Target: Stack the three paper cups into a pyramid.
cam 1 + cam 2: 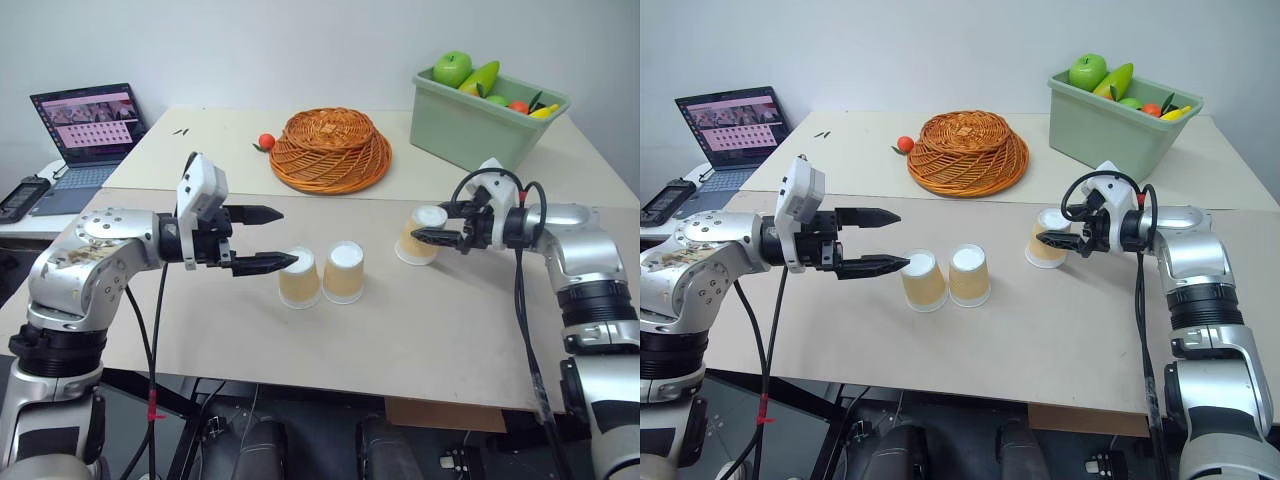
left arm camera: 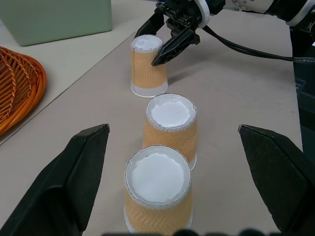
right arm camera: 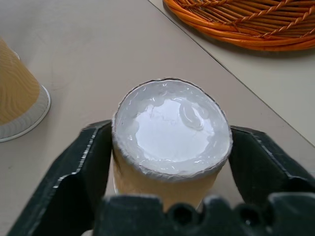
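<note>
Our right gripper [image 3: 165, 196] has its fingers closed on the third cup [image 3: 170, 142], upside down on the table [image 1: 450, 330] at 3 o'clock of the touching pair of cups [image 1: 322, 275]. Left gripper [image 1: 268, 238] gapes wide, holding nothing, at 9 o'clock beside them. We should lift straight, then center it over their seam.

Bright, even light is falling from overhead across the pale surface [image 1: 430, 340], leaving only faint, soft shadows hugging the bases of the three paper cups [image 1: 343, 272]. The laptop [image 1: 88, 125] screen beyond the surface's far left corner is glowing without washing out. In the right wrist view, the white base of the nearest cup is catching small wet-looking glints, while the black fingers [image 3: 64, 196] beside that cup are blurring slightly at close range.
</note>
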Tool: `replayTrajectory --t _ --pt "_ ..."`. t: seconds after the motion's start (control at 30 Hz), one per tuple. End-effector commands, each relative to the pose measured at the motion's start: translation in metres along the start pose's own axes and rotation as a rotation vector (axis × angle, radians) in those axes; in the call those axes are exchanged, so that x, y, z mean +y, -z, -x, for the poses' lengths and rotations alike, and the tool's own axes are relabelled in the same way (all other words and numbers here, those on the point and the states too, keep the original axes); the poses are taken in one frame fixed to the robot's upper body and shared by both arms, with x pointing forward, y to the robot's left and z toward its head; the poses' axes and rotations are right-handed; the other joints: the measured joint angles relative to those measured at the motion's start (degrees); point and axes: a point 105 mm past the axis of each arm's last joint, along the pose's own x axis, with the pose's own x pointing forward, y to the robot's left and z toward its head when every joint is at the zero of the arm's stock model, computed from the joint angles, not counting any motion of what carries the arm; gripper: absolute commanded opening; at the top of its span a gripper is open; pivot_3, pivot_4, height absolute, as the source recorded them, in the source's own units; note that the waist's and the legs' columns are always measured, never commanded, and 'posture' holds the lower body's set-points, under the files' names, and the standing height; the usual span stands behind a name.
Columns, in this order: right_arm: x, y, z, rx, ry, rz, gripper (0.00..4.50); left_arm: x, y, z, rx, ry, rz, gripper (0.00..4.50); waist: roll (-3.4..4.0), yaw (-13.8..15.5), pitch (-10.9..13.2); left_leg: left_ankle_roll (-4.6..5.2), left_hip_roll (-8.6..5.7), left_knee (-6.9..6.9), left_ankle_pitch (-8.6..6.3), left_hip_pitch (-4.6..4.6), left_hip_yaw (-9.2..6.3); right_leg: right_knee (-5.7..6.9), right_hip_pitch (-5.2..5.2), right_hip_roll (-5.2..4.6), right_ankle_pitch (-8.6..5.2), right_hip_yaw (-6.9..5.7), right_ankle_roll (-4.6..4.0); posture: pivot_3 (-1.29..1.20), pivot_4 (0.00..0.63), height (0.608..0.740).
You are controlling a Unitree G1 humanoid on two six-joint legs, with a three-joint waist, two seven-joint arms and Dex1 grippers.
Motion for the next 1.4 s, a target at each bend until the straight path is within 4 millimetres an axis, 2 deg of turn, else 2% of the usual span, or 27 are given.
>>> replayTrajectory --t 0.03,0.13,0.17,0.27,0.37,0.57,0.7,0.9,1.2,1.4 --pt "-0.005 -0.020 0.005 -0.055 0.018 0.049 2.76 -0.001 -0.008 0.004 -0.007 -0.010 -0.045 4.50 0.00 0.0 0.0 0.00 0.00 0.00 0.00 0.00 0.00 0.00 0.00 0.00 0.00 0.00 0.00 0.00 0.150 0.628" --pt "-0.003 -0.024 0.004 -0.059 0.013 0.066 2.76 -0.001 -0.007 0.004 -0.005 -0.011 -0.044 4.50 0.00 0.0 0.0 0.00 0.00 0.00 0.00 -0.01 0.00 0.01 0.00 0.00 0.00 -0.01 0.00 0.00 0.150 0.628" --pt "-0.002 -0.030 0.004 -0.075 0.011 0.077 2.76 -0.001 -0.006 0.004 -0.002 -0.013 -0.041 4.50 0.00 0.0 0.0 0.00 0.00 0.00 0.00 0.00 0.00 0.01 0.00 0.00 0.00 -0.01 0.00 0.00 0.150 0.628" --pt "0.002 -0.058 0.007 -0.130 -0.012 0.113 2.76 -0.002 0.003 0.004 0.016 -0.019 -0.032 4.50 0.03 -0.2 0.0 0.00 0.00 0.00 0.00 0.01 0.00 0.00 -0.01 -0.02 0.00 0.05 0.00 0.00 0.150 0.628" --pt "0.009 -0.103 0.012 -0.191 -0.066 0.132 2.76 -0.005 0.009 0.003 0.006 -0.021 -0.002 4.50 0.18 -0.3 0.1 0.00 0.02 0.00 0.00 0.03 -0.02 0.00 -0.04 -0.02 0.00 0.09 0.00 0.00 0.150 0.628" --pt "0.049 -0.159 0.007 -0.228 -0.304 0.128 2.76 -0.008 0.015 0.000 -0.002 -0.022 0.026 4.50 0.19 -0.1 0.1 0.00 0.06 -0.05 0.00 0.06 -0.18 -0.02 -0.03 -0.01 0.00 -0.04 -0.01 0.00 0.150 0.628" --pt "0.080 -0.180 -0.002 -0.219 -0.452 0.114 2.76 -0.009 0.015 -0.001 -0.004 -0.019 0.031 4.50 0.19 0.0 0.1 0.00 0.01 -0.08 0.00 0.01 -0.19 -0.02 -0.03 -0.08 0.00 -0.03 -0.01 0.00 0.150 0.628" --pt "0.103 -0.181 -0.013 -0.187 -0.544 0.099 2.76 -0.012 0.015 -0.002 -0.009 -0.010 0.034 4.50 0.19 0.1 0.1 0.00 -0.02 -0.13 0.00 0.00 -0.25 -0.01 0.04 -0.12 0.00 -0.06 -0.01 0.00 0.150 0.628" --pt "0.110 -0.157 -0.034 -0.126 -0.547 0.089 2.76 -0.012 0.014 -0.002 -0.010 -0.013 0.033 4.50 0.19 0.0 0.1 -0.01 -0.03 -0.14 0.00 0.01 -0.28 -0.01 0.05 -0.12 0.00 -0.06 -0.01 0.00 0.150 0.628" --pt "0.114 -0.148 -0.040 -0.106 -0.558 0.101 2.76 -0.013 0.012 -0.004 -0.015 -0.011 0.028 4.50 0.19 -0.1 0.1 -0.01 -0.03 -0.15 0.00 0.01 -0.31 0.00 0.04 -0.10 0.00 -0.06 -0.01 0.00 0.150 0.628"
